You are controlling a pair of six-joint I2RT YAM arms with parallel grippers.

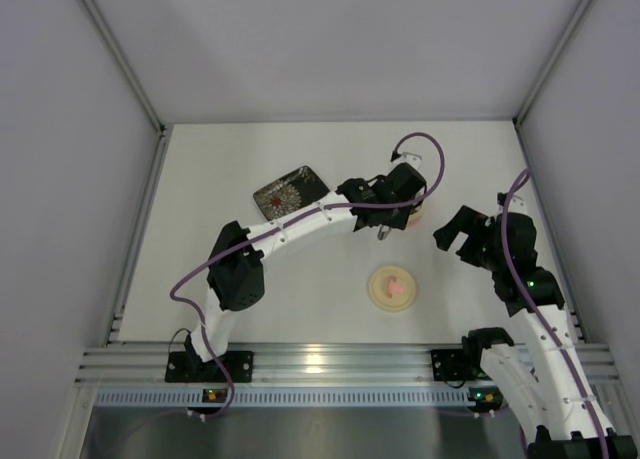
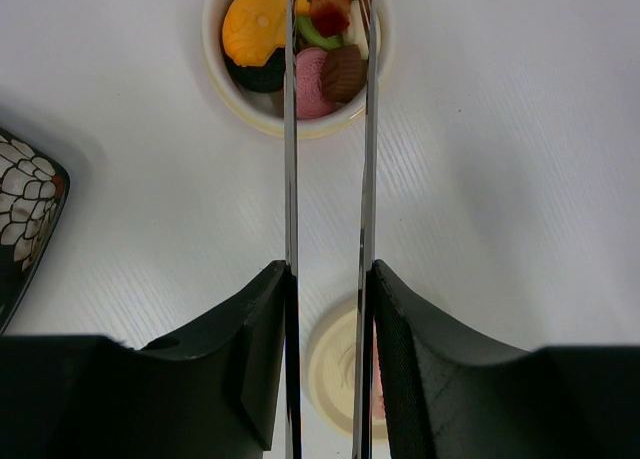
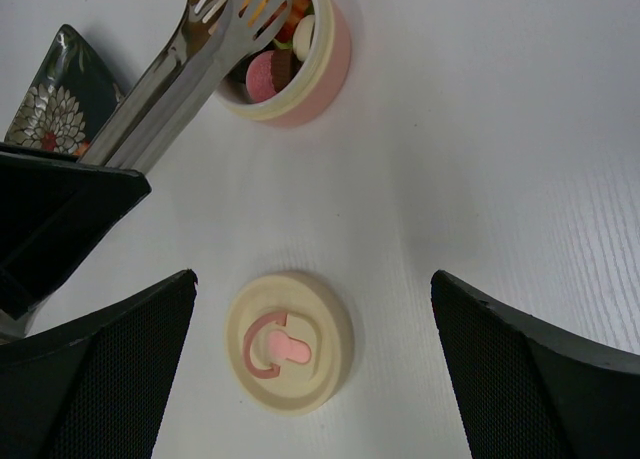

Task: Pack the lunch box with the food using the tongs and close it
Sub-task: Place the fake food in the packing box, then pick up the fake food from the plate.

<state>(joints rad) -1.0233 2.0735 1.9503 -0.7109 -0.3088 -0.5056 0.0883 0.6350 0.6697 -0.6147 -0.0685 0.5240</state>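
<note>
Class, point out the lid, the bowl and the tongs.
lid [image 3: 283,349]: right wrist view, pink knob.
bowl [image 3: 339,54]: right wrist view, pink side wall.
tongs [image 3: 168,87]: right wrist view, middle of arm.

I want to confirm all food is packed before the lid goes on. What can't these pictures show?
- Top view: the left gripper covers the lunch box; its contents are hidden.
- Left wrist view: the top edge cuts off the tips of the tongs.
- Right wrist view: the left gripper hides much of the plate, so leftovers there are uncertain.
</note>
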